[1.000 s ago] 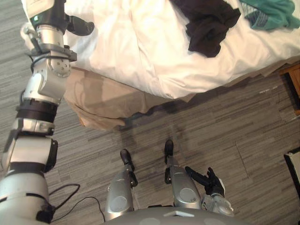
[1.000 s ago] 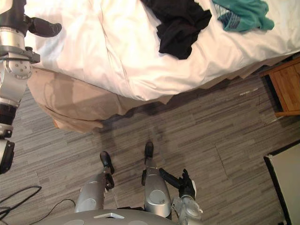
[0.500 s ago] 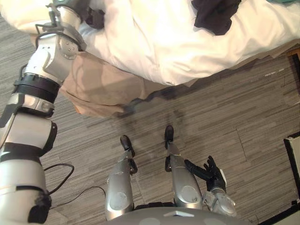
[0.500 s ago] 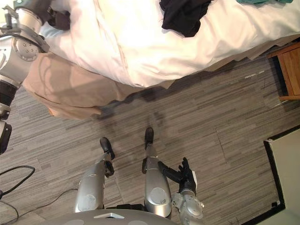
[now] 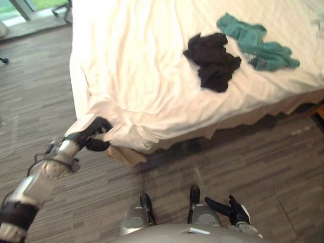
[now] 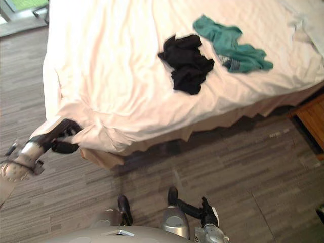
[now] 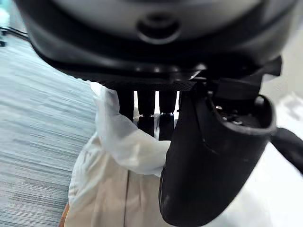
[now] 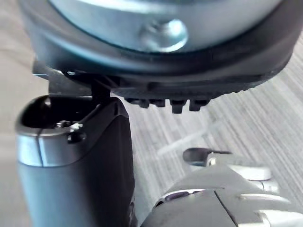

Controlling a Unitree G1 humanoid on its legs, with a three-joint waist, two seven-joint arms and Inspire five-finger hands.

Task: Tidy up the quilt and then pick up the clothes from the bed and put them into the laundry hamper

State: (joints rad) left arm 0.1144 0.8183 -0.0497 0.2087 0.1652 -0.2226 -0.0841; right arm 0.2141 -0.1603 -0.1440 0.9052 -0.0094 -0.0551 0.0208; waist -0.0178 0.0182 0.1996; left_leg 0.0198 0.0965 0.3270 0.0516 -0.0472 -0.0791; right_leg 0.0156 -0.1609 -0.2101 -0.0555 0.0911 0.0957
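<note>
Left wrist view: left hand (image 7: 213,156) clenched round quilt (image 5: 152,76) corner, which points floorward; right hand (image 5: 234,210) straight-fingered, empty.

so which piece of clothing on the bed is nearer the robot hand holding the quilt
The crumpled black garment; the teal garment lies beyond it, farther from the left robot hand clutching the white quilt.

Bed (image 5: 263,117), quilt (image 5: 147,76), black garment (image 5: 212,62), teal garment (image 5: 257,44)

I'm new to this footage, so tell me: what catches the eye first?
The left hand grips the white quilt at its near left corner. A black garment and a teal garment lie beside each other on it, further right. The right hand hangs open, low.
</note>
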